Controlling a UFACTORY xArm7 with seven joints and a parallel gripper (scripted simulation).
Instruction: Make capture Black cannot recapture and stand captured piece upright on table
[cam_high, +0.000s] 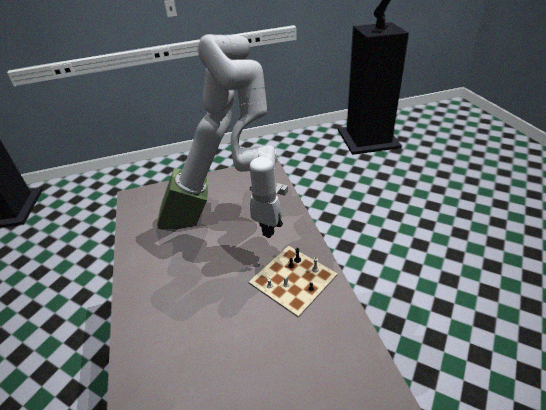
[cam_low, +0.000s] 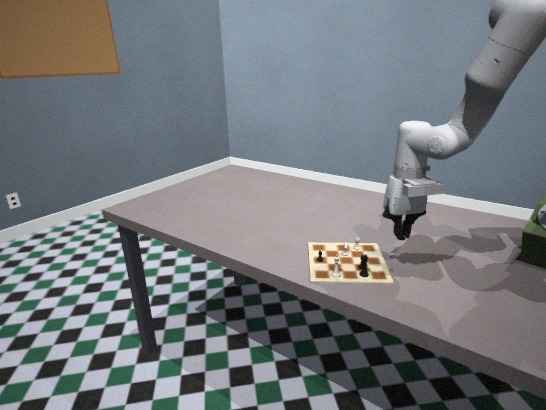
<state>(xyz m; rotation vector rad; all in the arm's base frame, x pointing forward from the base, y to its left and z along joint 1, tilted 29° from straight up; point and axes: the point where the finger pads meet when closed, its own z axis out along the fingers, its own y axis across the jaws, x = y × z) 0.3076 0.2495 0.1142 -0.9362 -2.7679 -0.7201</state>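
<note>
The small chessboard [cam_high: 293, 280] lies near the table's right edge; it also shows in the exterior view [cam_low: 349, 262]. On it stand black pieces [cam_high: 297, 255] [cam_high: 291, 262] [cam_high: 310, 287] and white pieces [cam_high: 315, 264] [cam_high: 285, 282] [cam_high: 269, 283]. My gripper [cam_high: 268, 230] [cam_low: 403, 231] hangs above the bare table top just beyond the board's far corner, on the arm-base side, pointing down. Its dark fingers are shut on a small black chess piece, which is hard to make out against the fingers. The piece is well above the table.
The arm's green base block [cam_high: 181, 202] stands at the table's far left. A tall black pedestal [cam_high: 375, 85] stands on the chequered floor behind the table. The table's right edge runs close to the board.
</note>
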